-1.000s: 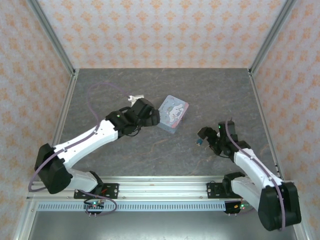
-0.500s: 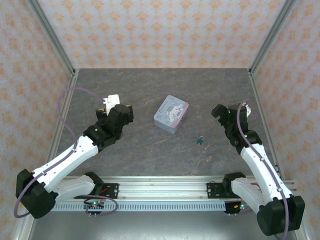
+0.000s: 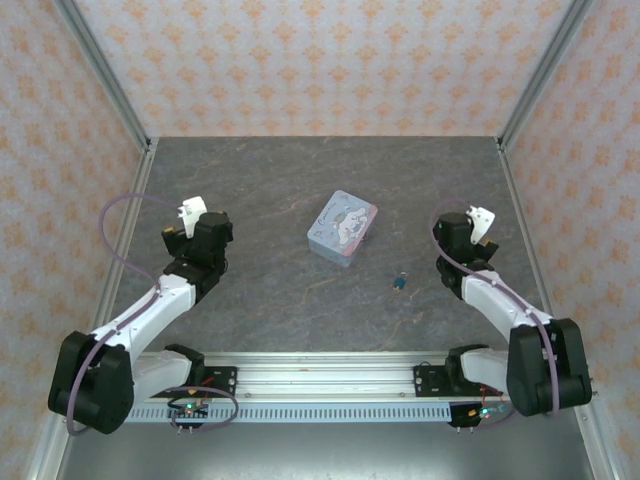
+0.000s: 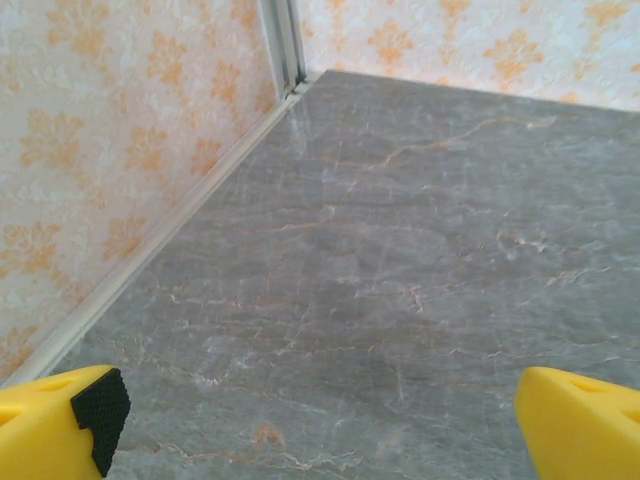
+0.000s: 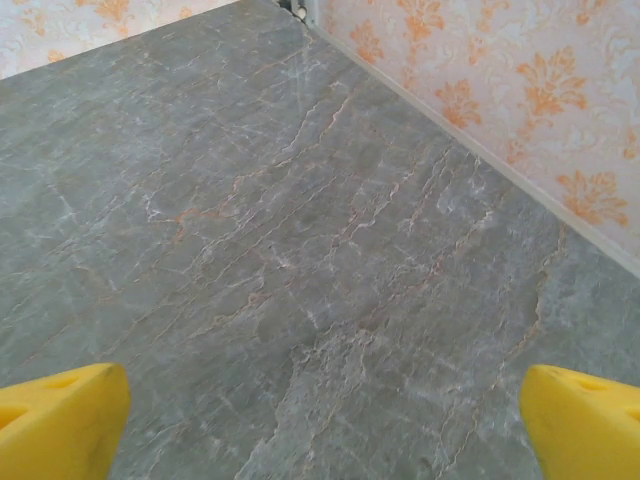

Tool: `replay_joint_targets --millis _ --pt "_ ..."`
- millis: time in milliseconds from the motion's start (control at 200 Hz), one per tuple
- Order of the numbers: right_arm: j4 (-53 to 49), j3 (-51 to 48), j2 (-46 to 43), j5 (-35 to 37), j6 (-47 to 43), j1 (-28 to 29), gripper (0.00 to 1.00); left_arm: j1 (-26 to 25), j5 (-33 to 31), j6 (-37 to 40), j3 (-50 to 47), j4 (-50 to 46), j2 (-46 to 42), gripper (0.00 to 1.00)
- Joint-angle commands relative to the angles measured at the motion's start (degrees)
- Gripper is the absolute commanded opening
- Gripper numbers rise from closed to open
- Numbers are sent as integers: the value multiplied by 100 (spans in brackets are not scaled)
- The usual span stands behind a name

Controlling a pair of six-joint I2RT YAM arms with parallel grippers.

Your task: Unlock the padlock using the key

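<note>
Spread wide and empty at the left fingers [image 4: 60, 420], likewise at the right fingers [image 5: 60, 415]. Pulled back to either side since a second ago, off the middle. Leaves the padlock [image 3: 399, 282] lying unheld on the worktop [image 3: 300, 180], near the tin box [image 3: 343, 228]. Too small to tell whether locked. Probably means drawing both arms back to rest; nothing blocking the way.

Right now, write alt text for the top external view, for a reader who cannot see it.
A tiny dark padlock lies alone on a grey marbled table, nearer the arms than a pastel tin box and to its right. The left claw and right claw hang off to either side, touching neither.
</note>
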Motion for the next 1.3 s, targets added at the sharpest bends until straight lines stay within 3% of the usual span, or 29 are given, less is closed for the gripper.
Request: replay_joint_targets --millis 0,385,576,791,921,1051,1101,1166,1196,1256,1296 --pt "633 -115 145 411 -368 -55 99 81 325 379 -223 1023 87 100" --pt "1181 -363 219 318 -743 -62 99 257 541 877 -394 1173 31 100" --pt "1691 -544 293 210 -851 -71 99 631 832 851 -846 2162 237 100" --pt "3005 -1130 235 -370 -959 -361 100 936 1797 1289 -971 3286 1128 100" --pt "3647 -1305 406 -777 -1183 -490 99 993 1984 1379 -1001 3750 1513 100" --pt "4948 -1619 1057 -1248 -1395 -510 99 1003 2476 1631 -986 4348 2165 100" --pt "5278 -1638 1388 -1418 -1438 -509 99 1094 2634 1522 -829 3836 2075 100" --pt "5697 -1536 1940 -1572 -1552 -508 99 1136 2722 1513 -815 3882 2103 100" --pt "5540 -1376 2015 -1594 -1574 -502 99 1169 2785 1508 -831 3937 2127 100" --pt "3943 -785 1779 -1788 -1551 -529 99 1202 2856 1490 -799 3850 2114 100" --pt "3964 -616 1974 -1922 -1523 -601 100 1213 2871 1490 -806 3898 2129 100"
